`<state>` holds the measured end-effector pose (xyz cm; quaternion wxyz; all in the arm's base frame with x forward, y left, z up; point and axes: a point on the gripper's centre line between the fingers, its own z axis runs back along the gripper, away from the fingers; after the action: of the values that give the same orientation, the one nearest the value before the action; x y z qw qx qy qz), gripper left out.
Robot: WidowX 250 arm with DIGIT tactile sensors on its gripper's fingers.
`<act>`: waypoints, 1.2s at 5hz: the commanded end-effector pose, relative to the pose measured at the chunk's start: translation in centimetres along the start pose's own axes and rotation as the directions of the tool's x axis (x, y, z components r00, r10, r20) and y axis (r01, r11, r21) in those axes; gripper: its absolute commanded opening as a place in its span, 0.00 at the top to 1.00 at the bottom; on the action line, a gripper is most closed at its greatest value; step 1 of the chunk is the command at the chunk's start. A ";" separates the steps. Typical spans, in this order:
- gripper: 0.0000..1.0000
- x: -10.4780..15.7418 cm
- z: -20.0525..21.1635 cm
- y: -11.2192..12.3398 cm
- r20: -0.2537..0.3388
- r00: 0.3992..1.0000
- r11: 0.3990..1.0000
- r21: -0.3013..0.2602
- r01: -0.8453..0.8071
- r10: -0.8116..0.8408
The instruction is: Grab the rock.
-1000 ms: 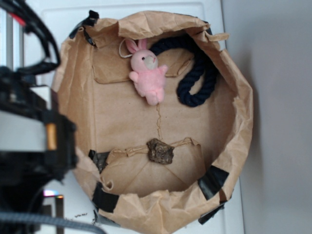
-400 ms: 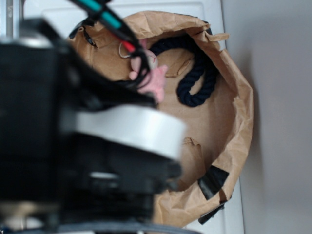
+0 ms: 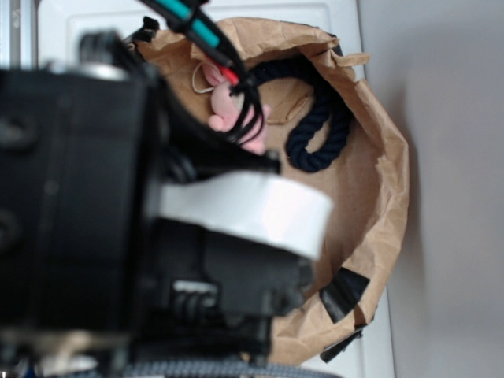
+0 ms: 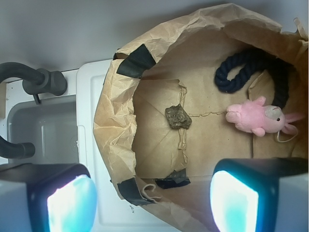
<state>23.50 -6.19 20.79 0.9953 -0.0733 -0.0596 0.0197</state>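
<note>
The rock [image 4: 177,117], a small lumpy dark brown-grey stone, lies on the floor of the brown paper bag [image 4: 116,135] in the wrist view, near the middle. My gripper [image 4: 152,203] hangs well above the bag's near rim, wide open and empty, with a glowing fingertip [image 4: 70,203] at each lower corner of the view. In the exterior view the arm [image 3: 118,220] fills the left and middle and hides the rock.
A pink plush bunny [image 4: 256,117] and a dark navy rope [image 4: 246,72] lie in the bag beyond the rock; both also show in the exterior view, bunny [image 3: 252,138], rope [image 3: 315,118]. Black tape patches [image 4: 135,60] mark the bag rim. A grey sink [image 4: 43,130] is at left.
The arm has swung in from the left over the bag and now covers the rock in the exterior view. The rock, bunny and rope have not moved.
</note>
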 end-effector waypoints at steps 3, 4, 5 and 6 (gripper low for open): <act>0.00 2.4 -3.0 1.0 0.107 0.994 0.998 -0.063 0.008 -0.001; 0.00 3.4 -5.9 1.9 0.131 0.991 0.999 0.026 -0.020 0.017; 0.00 3.9 -9.1 2.2 0.147 0.989 0.993 0.115 -0.040 0.023; 0.00 3.6 -11.7 2.7 0.123 0.992 0.986 0.165 -0.025 0.004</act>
<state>28.05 -4.63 8.45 0.9938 0.0158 -0.1017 0.0414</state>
